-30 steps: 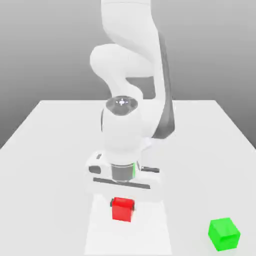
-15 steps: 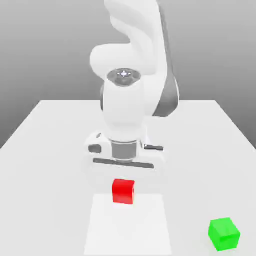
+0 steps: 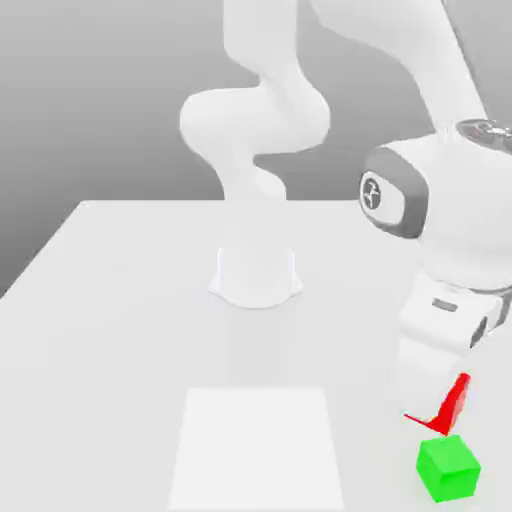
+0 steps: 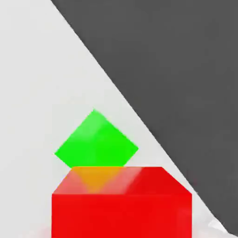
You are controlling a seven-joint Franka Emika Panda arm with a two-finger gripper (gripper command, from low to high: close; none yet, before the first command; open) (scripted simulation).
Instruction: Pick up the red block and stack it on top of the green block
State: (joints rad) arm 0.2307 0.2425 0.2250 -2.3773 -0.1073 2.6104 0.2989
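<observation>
The red block [image 3: 457,398] hangs tilted in the air at the exterior view's right, partly hidden behind the white hand. My gripper [image 3: 440,398] is shut on it. Directly beneath, a short gap away, the green block [image 3: 448,467] rests on the white table [image 3: 120,300]. In the hand view the red block [image 4: 122,204] sits close to the camera with the green block [image 4: 96,139] just beyond it on the table.
The arm's round base [image 3: 255,275] stands at the middle of the table. A paler square patch [image 3: 258,445] lies near the front. The table's edge [image 4: 139,121] runs close by the green block, with dark floor beyond it.
The hand has risen from the pale patch with the red block and swung to the exterior view's right, ending above the green block. The green block has stayed put.
</observation>
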